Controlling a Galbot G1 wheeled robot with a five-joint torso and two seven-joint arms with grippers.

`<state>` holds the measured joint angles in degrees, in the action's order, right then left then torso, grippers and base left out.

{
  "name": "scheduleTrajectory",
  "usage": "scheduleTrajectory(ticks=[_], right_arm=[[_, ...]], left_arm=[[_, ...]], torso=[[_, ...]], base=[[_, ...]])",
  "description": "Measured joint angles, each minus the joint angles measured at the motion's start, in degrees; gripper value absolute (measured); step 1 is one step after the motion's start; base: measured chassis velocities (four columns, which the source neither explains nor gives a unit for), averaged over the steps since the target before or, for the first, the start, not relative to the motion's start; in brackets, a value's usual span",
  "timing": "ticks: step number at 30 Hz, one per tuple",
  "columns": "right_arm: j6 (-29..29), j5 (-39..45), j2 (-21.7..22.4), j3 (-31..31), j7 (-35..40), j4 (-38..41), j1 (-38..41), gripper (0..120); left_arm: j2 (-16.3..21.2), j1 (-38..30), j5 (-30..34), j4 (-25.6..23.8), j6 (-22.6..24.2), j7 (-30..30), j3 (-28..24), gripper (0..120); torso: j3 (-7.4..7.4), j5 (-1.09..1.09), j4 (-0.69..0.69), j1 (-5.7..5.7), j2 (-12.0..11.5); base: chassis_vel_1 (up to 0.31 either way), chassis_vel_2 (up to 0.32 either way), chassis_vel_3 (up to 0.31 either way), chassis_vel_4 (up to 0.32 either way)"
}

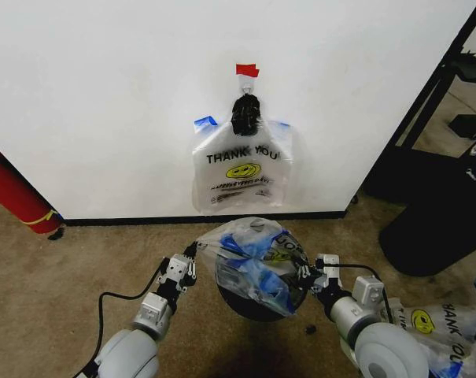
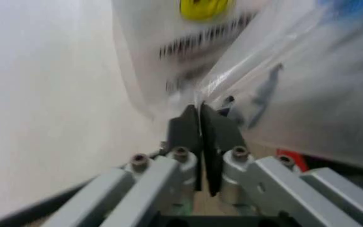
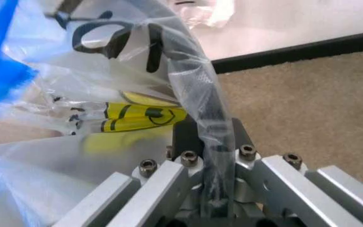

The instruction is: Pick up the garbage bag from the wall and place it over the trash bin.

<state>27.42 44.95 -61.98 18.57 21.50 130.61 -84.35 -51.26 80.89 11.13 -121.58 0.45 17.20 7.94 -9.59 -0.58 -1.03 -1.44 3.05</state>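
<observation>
A garbage bag (image 1: pixel 257 264) is stretched between my two grippers, low in front of the wall (image 1: pixel 104 94). It hangs directly over the black trash bin (image 1: pixel 245 309), which is mostly hidden beneath it. My left gripper (image 1: pixel 192 264) is shut on the bag's left edge, its fingers (image 2: pixel 185 130) pinching thin plastic (image 2: pixel 282 85). On the opposite edge my right gripper (image 1: pixel 307 276) is shut, with a twisted strip of the bag (image 3: pixel 197 94) running between its fingers (image 3: pixel 185 135). Another bag of the same kind (image 1: pixel 241 169) hangs on the wall from a hook (image 1: pixel 245 114) under red tape (image 1: pixel 247 70).
A red cylinder (image 1: pixel 13 193) leans at the wall's left end. Black furniture (image 1: pixel 434 157) and a large black object (image 1: pixel 430 228) stand to the right. More printed bags (image 1: pixel 442 331) lie on the carpet at the lower right. A black baseboard (image 1: pixel 143 220) runs along the wall.
</observation>
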Motion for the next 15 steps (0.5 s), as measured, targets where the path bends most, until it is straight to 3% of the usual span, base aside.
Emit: scheduleTrajectory(ticks=[1, 3, 6, 7, 12, 13, 15], right_arm=[[0.0, 0.0, 0.0, 0.0, 0.0, 0.0, 0.0, 0], [-0.2, -1.1, -0.4, -0.2, 0.2, -1.8, 0.8, 0], [-0.7, -2.8, -0.7, -0.4, 0.1, -3.7, 1.8, 0], [-0.7, -2.8, -0.7, -0.4, 0.1, -3.7, 1.8, 0], [-2.2, -6.8, -0.4, -1.2, -0.7, -5.6, 2.8, 0], [-2.2, -6.8, -0.4, -1.2, -0.7, -5.6, 2.8, 0], [-2.4, -8.6, -0.3, -1.9, -1.4, -5.4, 2.4, 0]], left_arm=[[0.0, 0.0, 0.0, 0.0, 0.0, 0.0, 0.0, 8], [0.0, 0.4, -2.3, 0.1, -4.3, -1.7, 1.2, 17], [0.6, 0.8, -7.0, 1.2, -9.9, -7.8, 4.3, 29], [0.6, 0.8, -7.0, 1.2, -9.9, -7.8, 4.3, 29], [2.1, -2.2, -18.3, 6.0, -25.2, -22.9, 9.9, 52], [2.1, -2.2, -18.3, 6.0, -25.2, -22.9, 9.9, 52], [2.0, -4.7, -24.4, 7.6, -29.5, -25.1, 9.7, 60]], torso=[[0.0, 0.0, 0.0, 0.0, 0.0], [0.0, 0.01, -0.01, 0.0, 0.0], [0.0, 0.0, 0.0, 0.0, 0.0], [0.0, 0.0, 0.0, 0.0, 0.0], [0.0, 0.0, -0.01, 0.0, 0.0], [0.0, 0.0, -0.01, 0.0, 0.0], [0.0, 0.01, -0.01, 0.0, 0.0]], base=[[0.0, 0.0, 0.0, 0.0], [0.0, 0.0, 0.0, 0.0], [0.0, 0.0, 0.0, 0.0], [0.0, 0.0, 0.0, 0.0], [0.0, 0.0, 0.0, 0.0], [0.0, 0.0, 0.0, 0.0], [0.0, 0.0, 0.0, 0.0]])
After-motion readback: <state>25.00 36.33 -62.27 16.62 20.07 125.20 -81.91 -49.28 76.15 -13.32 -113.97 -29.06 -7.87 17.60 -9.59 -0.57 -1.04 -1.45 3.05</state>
